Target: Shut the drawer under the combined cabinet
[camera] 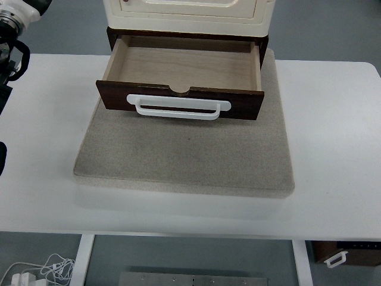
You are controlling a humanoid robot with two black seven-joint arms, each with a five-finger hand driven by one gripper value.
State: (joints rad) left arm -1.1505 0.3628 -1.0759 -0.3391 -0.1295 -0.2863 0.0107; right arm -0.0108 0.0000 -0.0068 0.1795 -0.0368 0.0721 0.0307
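Observation:
A dark brown wooden drawer [181, 74] is pulled out towards me from under a cream cabinet [187, 15]. It is empty, with a light wood floor inside. Its front panel [178, 102] carries a white bar handle [177, 108]. The cabinet and drawer stand on a grey mat [184, 155]. My left arm [16, 21] shows at the top left corner, with black parts of its hand [15, 59] at the left edge, well apart from the drawer. The right arm is out of view.
The mat lies on a white table [333, 149]. Below the table's front edge, white cables [41, 271] lie on the floor at the left. A dark box with a white handle [342, 253] sits at the lower right.

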